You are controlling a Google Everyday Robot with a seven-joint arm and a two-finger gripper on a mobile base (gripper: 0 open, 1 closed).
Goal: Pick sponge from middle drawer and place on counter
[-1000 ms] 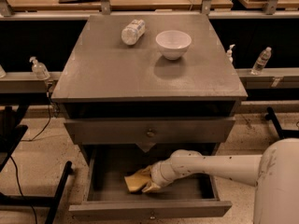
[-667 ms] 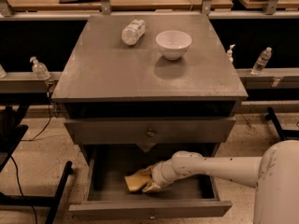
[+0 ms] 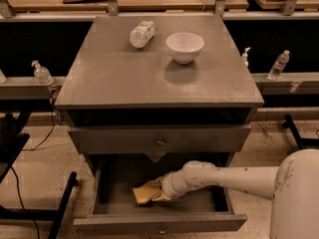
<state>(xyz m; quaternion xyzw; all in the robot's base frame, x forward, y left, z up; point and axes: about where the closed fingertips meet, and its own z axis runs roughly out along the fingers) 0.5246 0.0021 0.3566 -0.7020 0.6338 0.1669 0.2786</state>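
Foam item: pale yellow sponge [image 3: 143,193], a soft wavy-edged slab, lying inside the open middle drawer [image 3: 159,223].
Gripper [image 3: 158,190]: at the sponge's right edge; jaws nearly shut and closing.
Change: jaws further closed since a second ago; lift apparently not begun.
Counter [image 3: 149,78]: matte grey, scuffed; bears white bowl [image 3: 185,46] and bottle [image 3: 142,34].

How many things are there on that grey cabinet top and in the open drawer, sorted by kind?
Bottles: 1, the plastic bottle lying on the counter
Bowls: 1, the white bowl on the counter
Sponges: 1, the sponge in the middle drawer, with the gripper at it
Total: 3
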